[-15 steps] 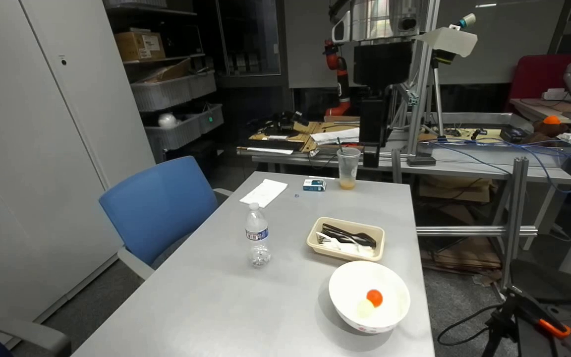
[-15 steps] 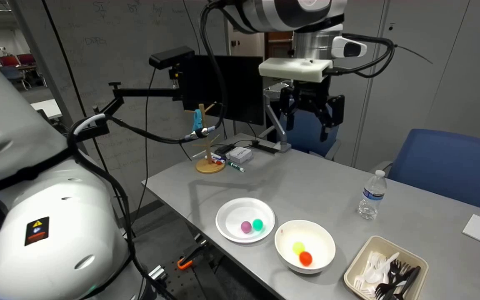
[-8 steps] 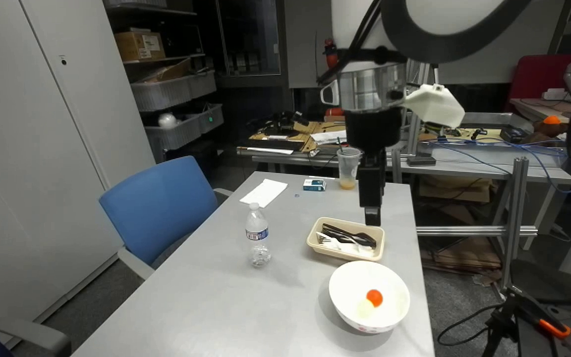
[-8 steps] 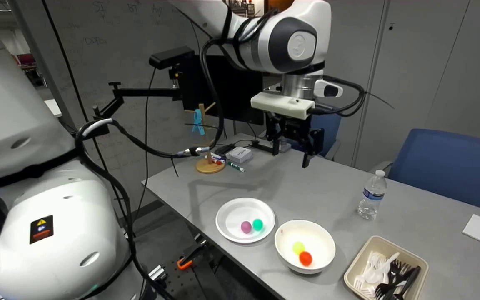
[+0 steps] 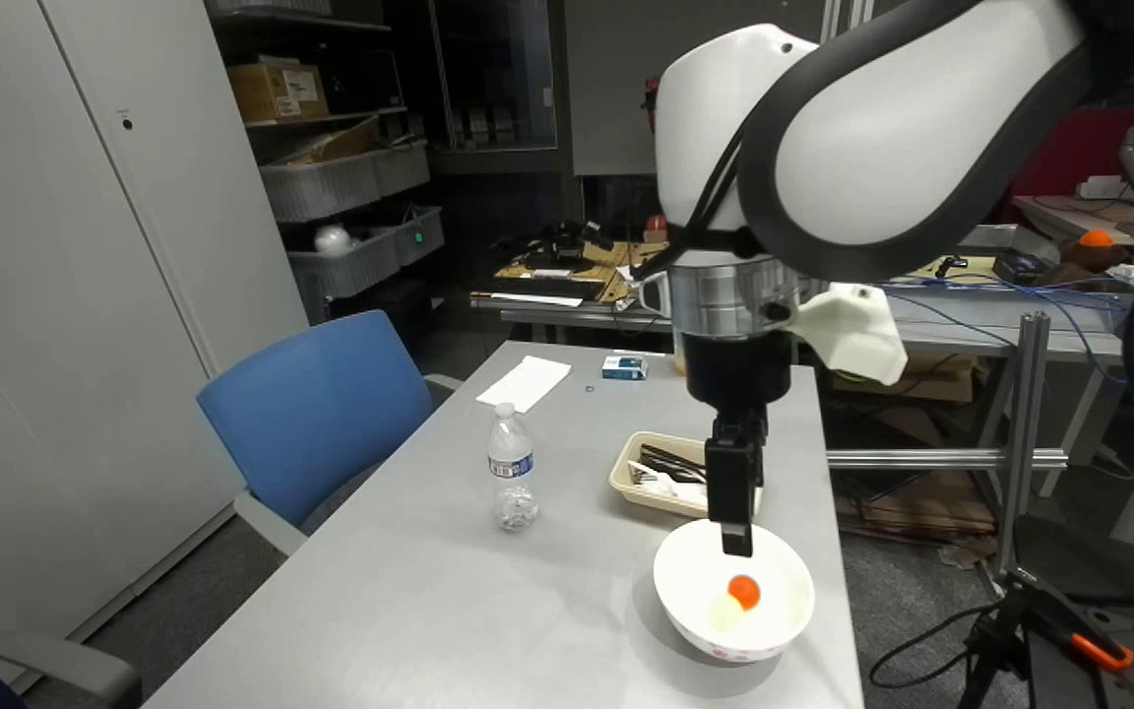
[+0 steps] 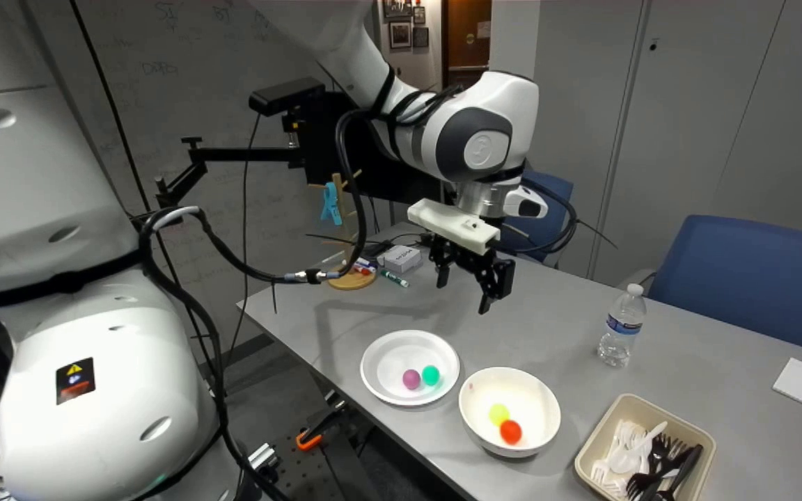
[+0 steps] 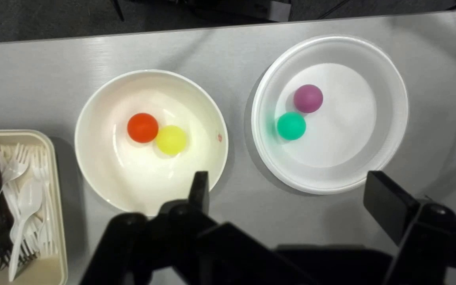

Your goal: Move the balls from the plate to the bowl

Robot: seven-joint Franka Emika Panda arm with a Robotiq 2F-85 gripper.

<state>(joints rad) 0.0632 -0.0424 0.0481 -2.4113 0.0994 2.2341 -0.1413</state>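
Presumably, we prepared picking: in the wrist view, two balls point(image 7: 291, 126) lay on the plate point(image 7: 339, 122), right of the bowl point(image 7: 141, 170); our wide, empty end effector point(image 7: 287, 184) next needed lowering around one.

Glossy white robot arm point(image 6: 115, 362) with rounded segments, oval recesses point(image 6: 156, 428) and black straps point(image 6: 70, 284). A black sticker point(image 6: 75, 380) carries a yellow warning triangle point(image 6: 74, 369). The thick black cable point(image 6: 217, 369) has silver connectors point(image 6: 294, 277). A dark grey panel point(image 6: 450, 142) surrounds a round pale cap point(image 6: 479, 149). The arm ends in a polished metal collar point(image 6: 482, 200), an off-white box-shaped housing point(image 6: 453, 226) and a matte black claw point(image 6: 463, 296) with flat, blocky finger pads point(image 7: 388, 206).
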